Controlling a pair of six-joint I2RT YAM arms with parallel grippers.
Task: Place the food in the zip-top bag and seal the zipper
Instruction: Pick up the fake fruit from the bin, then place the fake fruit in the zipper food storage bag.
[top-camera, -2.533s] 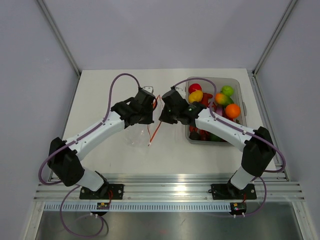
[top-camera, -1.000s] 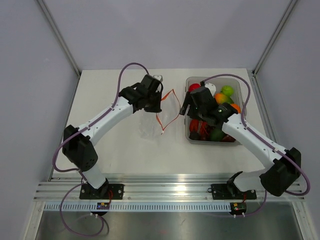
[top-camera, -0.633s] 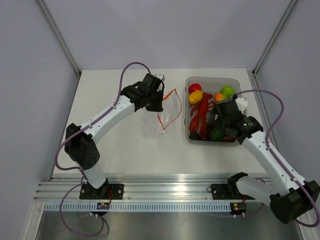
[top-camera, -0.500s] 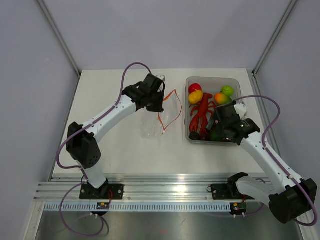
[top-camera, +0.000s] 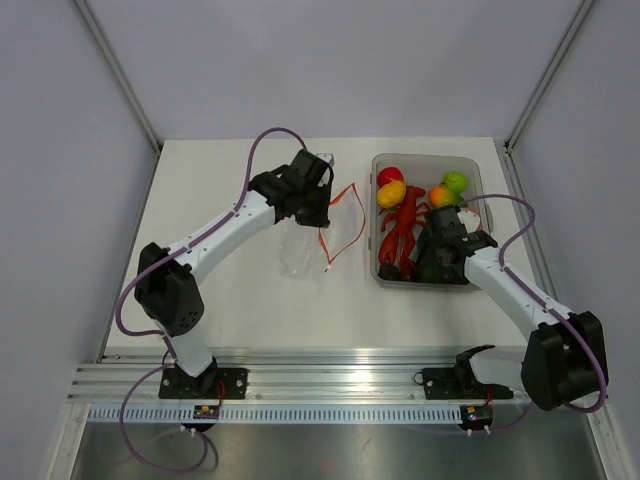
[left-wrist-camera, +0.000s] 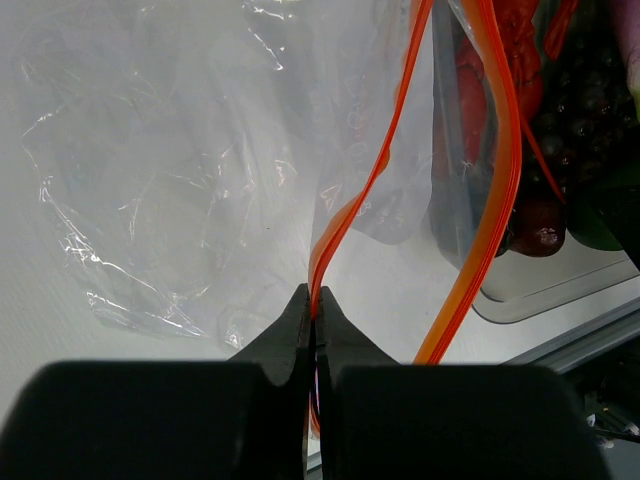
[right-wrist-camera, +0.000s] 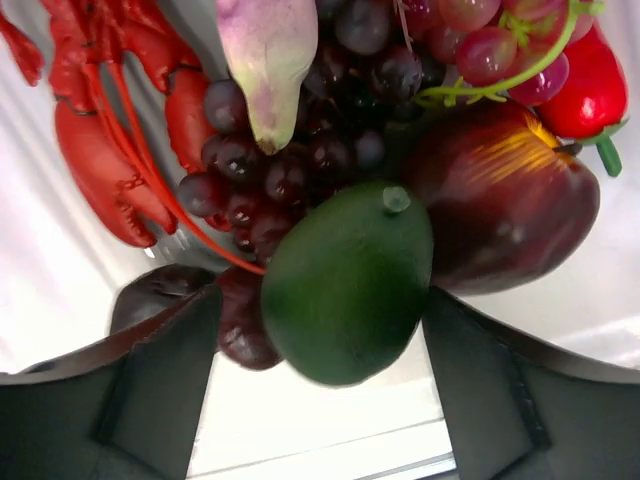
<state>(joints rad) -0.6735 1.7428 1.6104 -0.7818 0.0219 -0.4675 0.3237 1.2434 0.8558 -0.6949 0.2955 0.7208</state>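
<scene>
The zip-top bag (top-camera: 303, 252) hangs see-through from my left gripper (top-camera: 318, 196), its mouth gaping toward the tub. That gripper (left-wrist-camera: 314, 300) is shut on one lip of the red-orange zipper (left-wrist-camera: 362, 185); the other lip (left-wrist-camera: 490, 210) bows away. The food lies in the clear tub (top-camera: 476, 172): a red fruit (top-camera: 389, 176), a yellow one (top-camera: 392, 192), a green one (top-camera: 455, 181) and a red lobster (top-camera: 401, 228). My right gripper (top-camera: 437, 256) is down in the tub's near end, open, its fingers (right-wrist-camera: 170, 370) on either side of a dark green fruit (right-wrist-camera: 350, 275).
Beside the green fruit lie a dark red apple (right-wrist-camera: 505, 200), dark grapes (right-wrist-camera: 300, 150), a pale purple-tipped vegetable (right-wrist-camera: 268, 50) and a red pepper (right-wrist-camera: 590, 90). The tub's near wall (right-wrist-camera: 330, 420) is just under my right fingers. The tub's corner (left-wrist-camera: 545, 295) sits to the right of the bag.
My right arm has left the bag's mouth, swung right and dropped into the tub's near end around the green fruit. The left arm has lifted the bag slightly toward the back.
</scene>
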